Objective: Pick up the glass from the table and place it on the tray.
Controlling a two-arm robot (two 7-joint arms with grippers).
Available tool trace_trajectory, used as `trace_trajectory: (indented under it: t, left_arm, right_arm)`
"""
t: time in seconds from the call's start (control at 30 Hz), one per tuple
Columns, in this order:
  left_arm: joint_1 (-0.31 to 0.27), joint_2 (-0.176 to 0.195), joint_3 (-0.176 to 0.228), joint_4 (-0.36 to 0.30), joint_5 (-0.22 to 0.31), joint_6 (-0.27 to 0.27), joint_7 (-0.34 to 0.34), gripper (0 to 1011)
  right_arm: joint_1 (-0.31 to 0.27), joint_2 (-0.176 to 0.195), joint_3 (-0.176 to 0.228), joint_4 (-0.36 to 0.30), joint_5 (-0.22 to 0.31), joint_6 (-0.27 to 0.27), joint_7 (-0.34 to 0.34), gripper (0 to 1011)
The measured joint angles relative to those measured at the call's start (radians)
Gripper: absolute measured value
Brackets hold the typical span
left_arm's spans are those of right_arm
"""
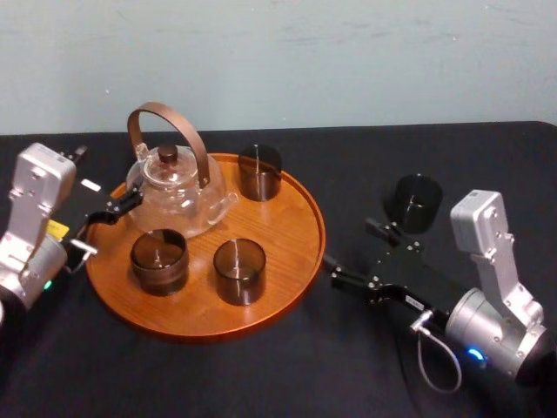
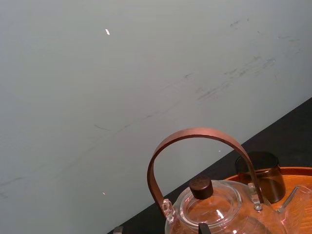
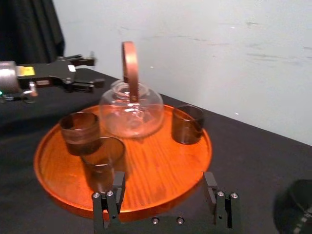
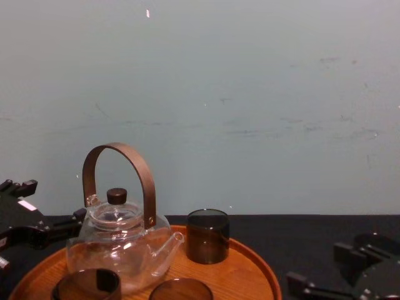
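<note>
Right gripper (image 1: 357,254) spread, empty, between tray (image 1: 291,218) and glass (image 1: 416,202) | left gripper (image 1: 106,223) spread, idle by teapot (image 1: 178,196) | advice: straddle glass squarely, close gently

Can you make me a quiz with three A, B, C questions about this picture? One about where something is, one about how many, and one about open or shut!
1. Where is the glass that is off the tray?
A. On the table, near the right tool
B. Under the tray
C. Stacked on another glass

2. How many glasses on the tray are there?
A. One
B. Three
C. Six

3. How is the right tool?
A. Shut on a glass
B. Open, holding nothing
C. Shut on the tray's rim

Answers:
1 A: the dark glass stands on the black table to the right of the tray, beside the right tool.
2 B: three dark glasses stand inside the rim.
3 B: its two fingers are apart with nothing between them. The left tool sits open at the tray's other side.
</note>
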Motion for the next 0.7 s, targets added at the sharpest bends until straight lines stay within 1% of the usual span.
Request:
trace_trajectory:
  t: [0.4, 0.7]
  left_arm:
    - [0.000, 0.000, 0.000, 0.000, 0.000, 0.000, 0.000, 1001]
    - [0.000, 0.000, 0.000, 0.000, 0.000, 0.000, 0.000, 1001]
  right_arm:
    - [0.001, -0.012, 0.058, 0.046, 0.001, 0.001, -0.029, 1003]
    - [-0.008, -0.017, 0.089, 0.060, 0.008, 0.001, -0.035, 1002]
